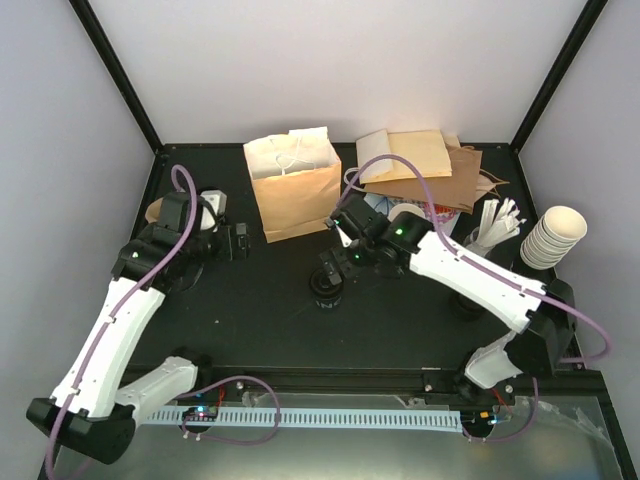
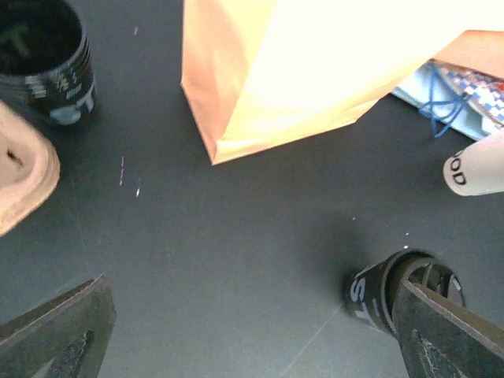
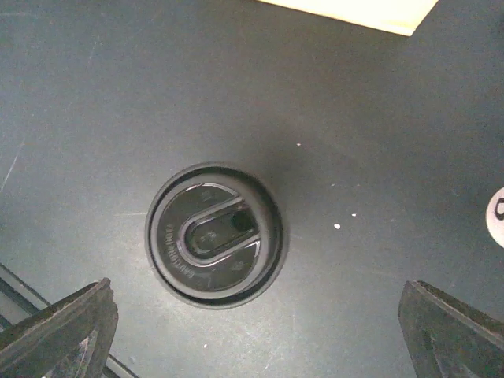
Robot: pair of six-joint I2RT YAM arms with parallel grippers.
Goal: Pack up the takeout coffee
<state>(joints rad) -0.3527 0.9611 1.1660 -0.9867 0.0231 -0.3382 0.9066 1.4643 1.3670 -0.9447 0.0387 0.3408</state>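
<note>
The takeout coffee (image 1: 328, 290) stands upright mid-table; its wall looks dark with white lettering under a black round lid (image 3: 213, 236). My right gripper (image 1: 334, 264) hangs just above it, open, and in the right wrist view (image 3: 252, 339) the lid lies below and left of centre between the spread fingers, touching neither. My left gripper (image 1: 240, 241) is open and empty left of the brown paper bag (image 1: 292, 190). In the left wrist view (image 2: 252, 339) the coffee (image 2: 376, 295) shows beside the right finger (image 2: 449, 339).
The bag stands open at the back, with flat bags (image 1: 420, 165) to its right. Stacked cream cups (image 1: 553, 238) and a holder of white sticks (image 1: 495, 225) are at far right. A lidless black cup (image 2: 47, 63), a pulp tray (image 2: 20, 169) and a white cup (image 2: 476, 165) also show.
</note>
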